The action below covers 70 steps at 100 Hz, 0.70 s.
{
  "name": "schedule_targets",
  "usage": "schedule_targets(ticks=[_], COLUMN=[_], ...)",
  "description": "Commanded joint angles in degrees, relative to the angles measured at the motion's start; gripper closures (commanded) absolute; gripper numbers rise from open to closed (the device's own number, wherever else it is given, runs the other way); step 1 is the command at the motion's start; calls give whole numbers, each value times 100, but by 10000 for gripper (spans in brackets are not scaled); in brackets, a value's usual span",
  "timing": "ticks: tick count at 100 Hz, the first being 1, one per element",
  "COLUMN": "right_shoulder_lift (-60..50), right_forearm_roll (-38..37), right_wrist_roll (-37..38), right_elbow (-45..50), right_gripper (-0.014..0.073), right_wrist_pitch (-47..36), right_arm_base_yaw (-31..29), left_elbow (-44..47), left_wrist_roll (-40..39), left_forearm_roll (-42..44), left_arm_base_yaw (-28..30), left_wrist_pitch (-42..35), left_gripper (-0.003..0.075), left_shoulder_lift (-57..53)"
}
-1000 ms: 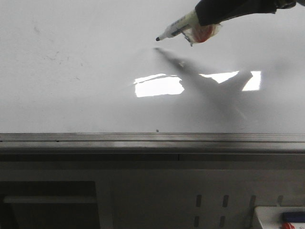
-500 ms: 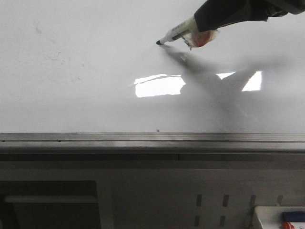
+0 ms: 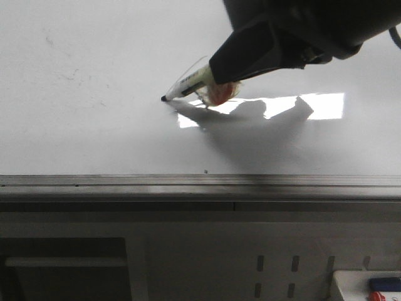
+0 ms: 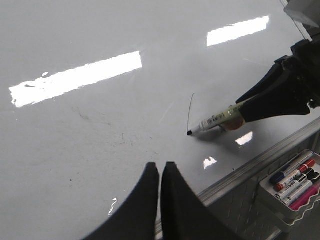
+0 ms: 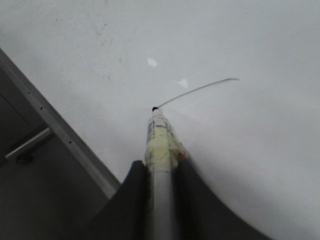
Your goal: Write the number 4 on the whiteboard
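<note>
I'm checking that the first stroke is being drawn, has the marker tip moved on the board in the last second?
Yes. The marker tip has moved left and toward the whiteboard's edge rail, leaving a thin slanted line.

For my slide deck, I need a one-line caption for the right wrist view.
Right gripper holds the marker tip-down on the whiteboard, one thin slanted stroke drawn.

A tray (image 4: 280, 197) of coloured markers (image 4: 294, 176) hangs on the grey perforated panel (image 3: 276, 269) below.
</note>
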Motion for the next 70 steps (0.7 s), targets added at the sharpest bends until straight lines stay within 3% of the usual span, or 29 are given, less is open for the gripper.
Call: schedule_targets(ticks=[1, 34, 70], right_shoulder_lift=[120, -8, -492], right_forearm_roll=[-70, -65, -193], right_wrist_roll=[-44, -44, -44], right_elbow=[-22, -22, -22], right_gripper=[655, 643, 637], right_wrist_pitch=[-108, -157, 648], right_arm_base_yaw=[-21, -80, -1183], left_elbow=[-143, -143, -143], left_wrist_roll=[-40, -40, -40], left_forearm_roll=[-168, -276, -276], left_arm_base_yaw=[22, 22, 22], left_wrist_pitch=[-410, -366, -366], left_gripper=[741, 741, 741], left_shoulder_lift=[28, 28, 28])
